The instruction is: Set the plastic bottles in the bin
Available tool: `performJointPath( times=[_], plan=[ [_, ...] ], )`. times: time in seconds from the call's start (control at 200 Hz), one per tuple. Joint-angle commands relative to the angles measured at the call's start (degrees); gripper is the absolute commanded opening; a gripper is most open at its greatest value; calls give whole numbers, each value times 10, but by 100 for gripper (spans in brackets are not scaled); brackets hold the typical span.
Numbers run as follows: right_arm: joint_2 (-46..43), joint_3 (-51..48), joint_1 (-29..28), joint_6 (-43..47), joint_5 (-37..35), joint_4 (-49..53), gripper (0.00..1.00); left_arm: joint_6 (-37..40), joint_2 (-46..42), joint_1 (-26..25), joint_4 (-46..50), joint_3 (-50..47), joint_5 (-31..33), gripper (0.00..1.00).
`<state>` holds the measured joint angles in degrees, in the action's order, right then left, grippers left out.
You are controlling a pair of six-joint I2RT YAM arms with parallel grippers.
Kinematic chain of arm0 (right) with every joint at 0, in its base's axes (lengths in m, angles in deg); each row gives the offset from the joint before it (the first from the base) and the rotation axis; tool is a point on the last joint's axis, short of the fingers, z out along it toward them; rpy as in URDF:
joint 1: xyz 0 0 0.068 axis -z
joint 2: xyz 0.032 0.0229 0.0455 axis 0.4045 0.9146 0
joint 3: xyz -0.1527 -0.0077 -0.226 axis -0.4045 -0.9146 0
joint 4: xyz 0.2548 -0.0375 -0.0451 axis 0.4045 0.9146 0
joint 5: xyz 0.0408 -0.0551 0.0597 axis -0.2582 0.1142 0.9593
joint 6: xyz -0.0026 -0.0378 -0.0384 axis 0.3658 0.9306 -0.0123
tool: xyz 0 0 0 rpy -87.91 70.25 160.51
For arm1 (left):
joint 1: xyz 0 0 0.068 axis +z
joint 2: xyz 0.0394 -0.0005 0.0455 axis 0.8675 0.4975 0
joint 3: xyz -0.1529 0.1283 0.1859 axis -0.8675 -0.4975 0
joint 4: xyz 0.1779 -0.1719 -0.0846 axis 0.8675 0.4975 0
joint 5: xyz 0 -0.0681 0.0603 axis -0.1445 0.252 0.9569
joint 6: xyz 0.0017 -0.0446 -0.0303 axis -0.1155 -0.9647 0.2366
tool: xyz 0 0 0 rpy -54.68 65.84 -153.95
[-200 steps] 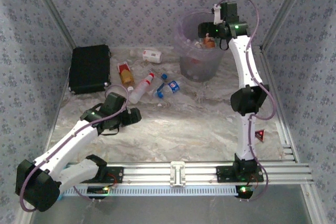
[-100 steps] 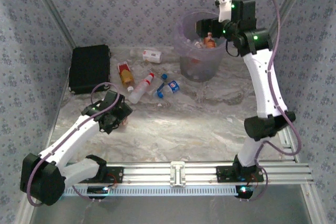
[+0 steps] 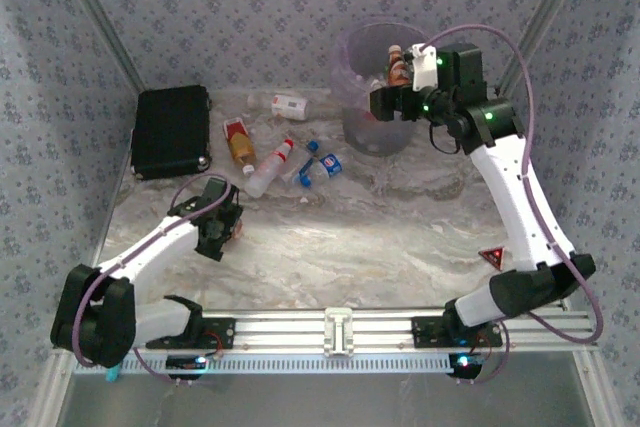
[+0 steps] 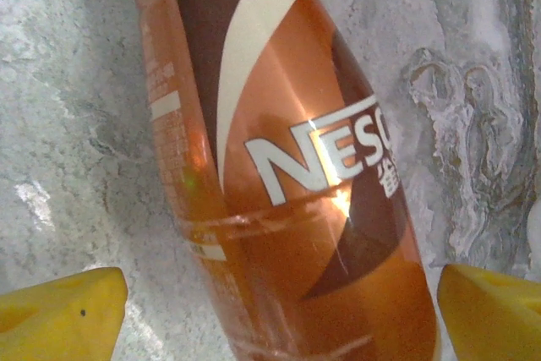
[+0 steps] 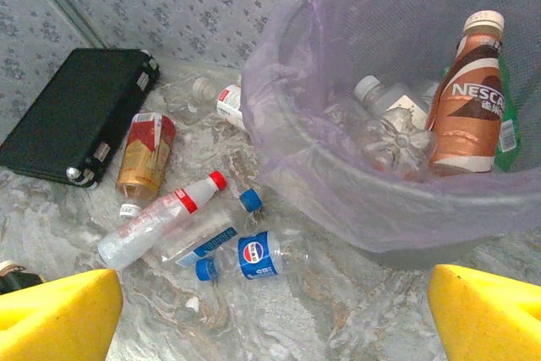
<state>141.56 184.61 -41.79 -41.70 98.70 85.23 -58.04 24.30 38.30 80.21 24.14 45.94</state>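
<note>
Marbled grey bench [image 3: 400, 237] carries the pale purple bin [image 3: 360, 132] at far right, some plastic bottles [image 5: 397, 137] already inside, with the right hand [image 3: 383, 104] spread and empty by its near rim. More loose bottles [image 3: 270, 169] lie centre-left; the left hand [image 3: 220, 237], spread, straddles a copper-brown bottle [image 4: 287, 175], seemingly to grip it.

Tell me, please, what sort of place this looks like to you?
Probably a robot test booth rather than a home: patterned wall panels box in a marble-look table, an aluminium rail runs along its near edge, and bottles lie beside a bin.
</note>
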Motion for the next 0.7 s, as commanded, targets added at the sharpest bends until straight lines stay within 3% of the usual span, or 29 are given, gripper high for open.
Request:
performJointPath(
  times=[0.0, 0.255, 0.695],
  plan=[
    [-19, -30, 0, -13, 2, -8, 95, -44, 10, 6, -32, -15, 11, 92],
    [-45, -83, 0, -35, 8, -25, 94, -58, 16, 12, -50, -32, -2, 83],
    [-59, -87, 4, -43, 47, -25, 94, -28, -34, 17, -26, -30, 28, 50]
  ],
)
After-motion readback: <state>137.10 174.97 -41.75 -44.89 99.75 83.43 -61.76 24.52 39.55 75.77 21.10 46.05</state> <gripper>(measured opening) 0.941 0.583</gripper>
